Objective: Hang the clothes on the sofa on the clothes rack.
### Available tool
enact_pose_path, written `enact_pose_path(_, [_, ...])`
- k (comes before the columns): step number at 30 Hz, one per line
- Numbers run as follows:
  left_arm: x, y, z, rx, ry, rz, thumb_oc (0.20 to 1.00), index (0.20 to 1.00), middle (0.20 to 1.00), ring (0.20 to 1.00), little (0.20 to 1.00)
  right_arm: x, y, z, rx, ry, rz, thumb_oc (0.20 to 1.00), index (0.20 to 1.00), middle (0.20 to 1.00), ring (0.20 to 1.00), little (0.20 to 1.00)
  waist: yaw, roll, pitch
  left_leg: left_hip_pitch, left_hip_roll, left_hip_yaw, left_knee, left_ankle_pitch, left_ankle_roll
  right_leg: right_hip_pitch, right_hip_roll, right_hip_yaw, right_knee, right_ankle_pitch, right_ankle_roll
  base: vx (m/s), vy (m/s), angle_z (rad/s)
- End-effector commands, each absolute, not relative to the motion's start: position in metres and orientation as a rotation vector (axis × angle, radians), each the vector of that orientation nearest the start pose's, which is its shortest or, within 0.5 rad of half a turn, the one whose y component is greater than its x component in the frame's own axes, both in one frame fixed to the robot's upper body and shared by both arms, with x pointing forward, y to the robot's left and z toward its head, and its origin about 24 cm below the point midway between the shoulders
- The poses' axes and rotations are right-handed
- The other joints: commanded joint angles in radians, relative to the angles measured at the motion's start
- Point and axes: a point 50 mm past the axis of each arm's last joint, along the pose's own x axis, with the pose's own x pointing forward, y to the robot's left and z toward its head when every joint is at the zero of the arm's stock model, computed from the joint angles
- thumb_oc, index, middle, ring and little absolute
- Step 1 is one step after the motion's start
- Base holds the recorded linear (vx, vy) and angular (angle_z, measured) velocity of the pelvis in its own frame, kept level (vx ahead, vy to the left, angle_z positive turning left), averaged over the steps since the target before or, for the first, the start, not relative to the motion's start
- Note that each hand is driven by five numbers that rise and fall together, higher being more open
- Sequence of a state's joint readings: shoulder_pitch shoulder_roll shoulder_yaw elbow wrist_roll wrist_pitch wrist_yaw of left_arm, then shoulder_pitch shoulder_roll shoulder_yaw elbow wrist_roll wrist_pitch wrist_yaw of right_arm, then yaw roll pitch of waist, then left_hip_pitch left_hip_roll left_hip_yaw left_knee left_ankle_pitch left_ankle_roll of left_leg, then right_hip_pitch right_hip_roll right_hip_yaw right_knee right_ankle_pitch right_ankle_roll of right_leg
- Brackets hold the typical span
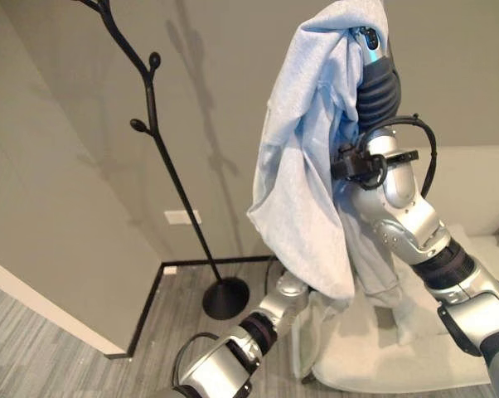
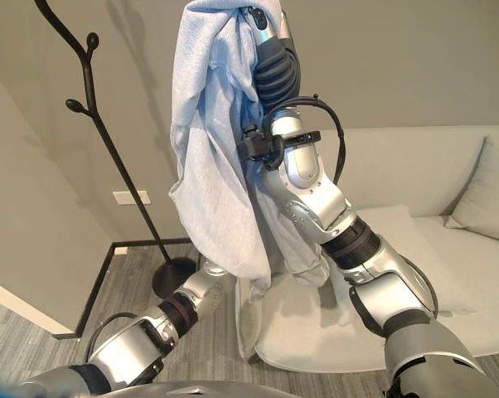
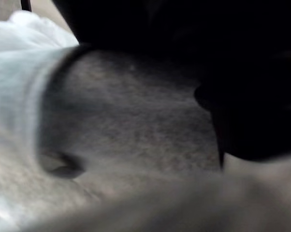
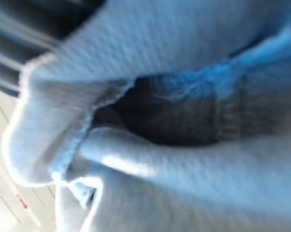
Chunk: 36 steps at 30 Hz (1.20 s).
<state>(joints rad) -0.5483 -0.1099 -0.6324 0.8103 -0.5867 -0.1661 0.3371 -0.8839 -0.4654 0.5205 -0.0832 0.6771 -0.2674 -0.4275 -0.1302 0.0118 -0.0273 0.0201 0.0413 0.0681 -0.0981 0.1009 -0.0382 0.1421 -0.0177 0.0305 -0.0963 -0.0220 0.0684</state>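
The black clothes rack [image 1: 154, 116] stands on its round base on the grey floor [image 1: 59, 348] in the corner of the walls, its knobbed branches bare, and serves here as the landmark. To the right of the rack, the left arm reaches low toward the hem of the garment; the left hand [image 1: 293, 288] is tucked behind the hanging cloth, so I cannot tell whether its fingers are spread or closed. Further right of the rack and well apart from it, a pale blue sweatshirt [image 1: 307, 166] hangs in long folds, draped over the raised right hand [image 2: 262, 25], whose fingers are buried in the fabric at the top and closed. The sweatshirt's lower end hangs in front of the light sofa [image 2: 448, 274], which lies furthest right from the rack, with a cushion [image 2: 486, 199] at its far end.
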Motion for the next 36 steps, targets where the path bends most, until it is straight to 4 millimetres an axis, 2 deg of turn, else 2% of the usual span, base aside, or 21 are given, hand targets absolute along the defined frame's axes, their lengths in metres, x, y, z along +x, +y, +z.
enact_pose_path(1, [0.301, -0.028, 0.028, -0.236, 0.222, -0.314, 0.200, 0.200, 0.200, 0.200, 0.200, 0.305, -0.076, 0.320, 0.296, -0.906, 0.352, 0.200, 0.200, 0.200, 0.200, 0.200, 0.054, -0.037, -0.049, 0.078, -0.022, -0.022, 0.011, -0.146, -0.025, -0.089, -0.032, 0.006, 0.009, 0.061, 0.073, 0.00, 0.000, 0.00])
enact_pose_path(2, [0.303, -0.018, 0.025, -0.267, 0.234, -0.282, 0.200, 0.200, 0.200, 0.200, 0.200, 0.307, -0.082, 0.318, 0.290, -0.900, 0.322, 0.200, 0.200, 0.200, 0.200, 0.200, 0.059, -0.036, -0.049, 0.079, -0.022, -0.024, 0.011, -0.146, -0.024, -0.086, -0.032, 0.005, 0.009, 0.061, 0.072, 0.00, 0.000, 0.00])
enact_pose_path(4, [0.304, -0.012, 0.023, -0.285, 0.237, -0.257, 0.200, 0.200, 0.200, 0.200, 0.200, 0.307, -0.084, 0.317, 0.282, -0.901, 0.309, 0.200, 0.200, 0.200, 0.200, 0.200, 0.063, -0.036, -0.049, 0.079, -0.023, -0.025, 0.011, -0.146, -0.024, -0.086, -0.032, 0.004, 0.009, 0.060, 0.072, 0.00, 0.000, 0.00])
enact_pose_path(5, [0.305, -0.001, 0.020, -0.335, 0.248, -0.210, 0.200, 0.200, 0.200, 0.200, 0.200, 0.308, -0.090, 0.315, 0.267, -0.901, 0.279, 0.200, 0.200, 0.200, 0.200, 0.200, 0.071, -0.036, -0.049, 0.079, -0.023, -0.029, 0.011, -0.145, -0.024, -0.083, -0.032, 0.001, 0.009, 0.059, 0.071, 0.00, 0.000, 0.00])
enact_pose_path(6, [0.305, -0.001, 0.019, -0.335, 0.249, -0.210, 0.200, 0.200, 0.200, 0.200, 0.200, 0.308, -0.090, 0.315, 0.267, -0.900, 0.279, 0.200, 0.200, 0.200, 0.200, 0.200, 0.071, -0.036, -0.049, 0.079, -0.023, -0.029, 0.011, -0.146, -0.024, -0.083, -0.032, 0.001, 0.009, 0.059, 0.071, 0.01, -0.011, 0.06])
enact_pose_path(9, [0.304, 0.022, 0.016, -0.395, 0.232, -0.143, 0.200, 0.200, 0.200, 0.200, 0.200, 0.309, -0.107, 0.311, 0.226, -0.911, 0.214, 0.200, 0.200, 0.200, 0.200, 0.200, 0.091, -0.036, -0.045, 0.077, -0.024, -0.037, 0.011, -0.143, -0.023, -0.080, -0.031, -0.008, 0.009, 0.056, 0.069, 0.01, -0.017, 0.12])
enact_pose_path(10, [0.300, 0.044, 0.016, -0.433, 0.193, -0.086, 0.200, 0.200, 0.200, 0.200, 0.200, 0.305, -0.120, 0.307, 0.199, -0.927, 0.175, 0.200, 0.200, 0.200, 0.200, 0.200, 0.108, -0.038, -0.043, 0.075, -0.023, -0.043, 0.011, -0.141, -0.023, -0.077, -0.032, -0.017, 0.009, 0.054, 0.067, 0.01, -0.020, 0.19])
enact_pose_path(11, [0.299, 0.044, 0.015, -0.432, 0.194, -0.086, 0.200, 0.200, 0.200, 0.200, 0.200, 0.305, -0.120, 0.307, 0.200, -0.925, 0.174, 0.200, 0.200, 0.200, 0.200, 0.200, 0.108, -0.039, -0.044, 0.076, -0.023, -0.044, 0.011, -0.141, -0.023, -0.077, -0.032, -0.017, 0.009, 0.054, 0.067, 0.02, -0.031, 0.19])
enact_pose_path(13, [0.294, 0.075, 0.019, -0.455, 0.122, 0.000, 0.200, 0.200, 0.200, 0.200, 0.200, 0.299, -0.138, 0.301, 0.138, -0.950, 0.127, 0.200, 0.200, 0.200, 0.200, 0.200, 0.133, -0.044, -0.041, 0.072, -0.024, -0.055, 0.011, -0.139, -0.023, -0.072, -0.031, -0.029, 0.009, 0.049, 0.065, 0.01, -0.026, 0.15])
enact_pose_path(19, [0.276, 0.134, 0.038, -0.476, -0.057, 0.164, 0.200, 0.200, 0.200, 0.200, 0.200, 0.288, -0.162, 0.289, 0.003, -0.965, 0.095, 0.200, 0.200, 0.200, 0.200, 0.200, 0.169, -0.057, -0.039, 0.065, -0.023, -0.078, 0.011, -0.133, -0.027, -0.063, -0.030, -0.056, 0.009, 0.040, 0.063, 0.01, -0.025, 0.22])
enact_pose_path(23, [0.266, 0.167, 0.066, -0.361, -0.236, 0.261, 0.200, 0.200, 0.200, 0.200, 0.200, 0.282, -0.174, 0.290, -0.127, -0.994, 0.090, 0.200, 0.200, 0.200, 0.200, 0.200, 0.188, -0.065, -0.039, 0.062, -0.020, -0.090, 0.011, -0.130, -0.034, -0.058, -0.028, -0.073, 0.009, 0.033, 0.060, 0.01, -0.034, 0.16])
enact_pose_path(24, [0.262, 0.184, 0.087, -0.237, -0.356, 0.322, 0.200, 0.200, 0.200, 0.200, 0.200, 0.277, -0.183, 0.297, -0.213, -1.034, 0.072, 0.200, 0.200, 0.200, 0.200, 0.200, 0.196, -0.071, -0.039, 0.062, -0.018, -0.096, 0.011, -0.130, -0.039, -0.054, -0.026, -0.081, 0.009, 0.030, 0.058, -0.03, -0.031, 0.17])
enact_pose_path(25, [0.262, 0.184, 0.087, -0.235, -0.357, 0.323, 0.200, 0.200, 0.200, 0.200, 0.200, 0.277, -0.183, 0.298, -0.214, -1.036, 0.071, 0.200, 0.200, 0.200, 0.200, 0.200, 0.195, -0.072, -0.038, 0.056, -0.020, -0.097, 0.011, -0.120, -0.039, -0.060, -0.027, -0.082, 0.009, 0.038, 0.058, 0.00, -0.029, 0.19])
enact_pose_path(27, [0.257, 0.200, 0.109, -0.096, -0.482, 0.393, 0.200, 0.200, 0.200, 0.200, 0.200, 0.269, -0.193, 0.309, -0.318, -1.099, 0.036, 0.200, 0.200, 0.200, 0.200, 0.200, 0.201, -0.076, -0.041, 0.057, -0.016, -0.105, 0.011, -0.128, -0.046, -0.055, -0.024, -0.091, 0.009, 0.027, 0.058, 0.01, -0.015, 0.21])
enact_pose_path(28, [0.257, 0.200, 0.109, -0.093, -0.484, 0.394, 0.200, 0.200, 0.200, 0.200, 0.200, 0.269, -0.193, 0.309, -0.319, -1.101, 0.035, 0.200, 0.200, 0.200, 0.200, 0.200, 0.200, -0.078, -0.039, 0.052, -0.018, -0.106, 0.011, -0.118, -0.046, -0.059, -0.025, -0.093, 0.009, 0.035, 0.057, -0.02, -0.019, 0.18])
enact_pose_path(30, [0.252, 0.218, 0.133, 0.106, -0.615, 0.488, 0.200, 0.200, 0.200, 0.200, 0.200, 0.260, -0.203, 0.319, -0.421, -1.170, -0.026, 0.200, 0.200, 0.200, 0.200, 0.200, 0.205, -0.080, -0.038, 0.049, -0.014, -0.115, 0.011, -0.116, -0.054, -0.059, -0.022, -0.103, 0.011, 0.032, 0.056, 0.00, -0.034, 0.15])
enact_pose_path(31, [0.246, 0.234, 0.158, 0.273, -0.740, 0.586, 0.200, 0.200, 0.200, 0.200, 0.200, 0.250, -0.212, 0.326, -0.545, -1.231, -0.104, 0.200, 0.200, 0.200, 0.200, 0.200, 0.210, -0.080, -0.040, 0.045, -0.009, -0.128, 0.011, -0.118, -0.062, -0.064, -0.019, -0.118, 0.018, 0.029, 0.056, 0.01, -0.062, 0.14])
enact_pose_path(32, [0.244, 0.243, 0.169, 0.354, -0.791, 0.640, 0.200, 0.200, 0.200, 0.200, 0.200, 0.246, -0.215, 0.327, -0.597, -1.245, -0.139, 0.200, 0.200, 0.200, 0.200, 0.200, 0.212, -0.080, -0.038, 0.044, -0.006, -0.135, 0.011, -0.120, -0.066, -0.067, -0.016, -0.124, 0.026, 0.025, 0.055, 0.03, -0.078, 0.13])
enact_pose_path(36, [0.240, 0.255, 0.212, 0.526, -0.985, 0.732, 0.200, 0.200, 0.200, 0.200, 0.200, 0.239, -0.221, 0.327, -0.637, -1.287, -0.217, 0.200, 0.200, 0.200, 0.200, 0.200, 0.219, -0.089, -0.012, 0.043, 0.020, -0.154, 0.034, -0.120, -0.063, -0.080, 0.001, -0.135, 0.080, -0.014, 0.047, 0.02, -0.089, 0.16])
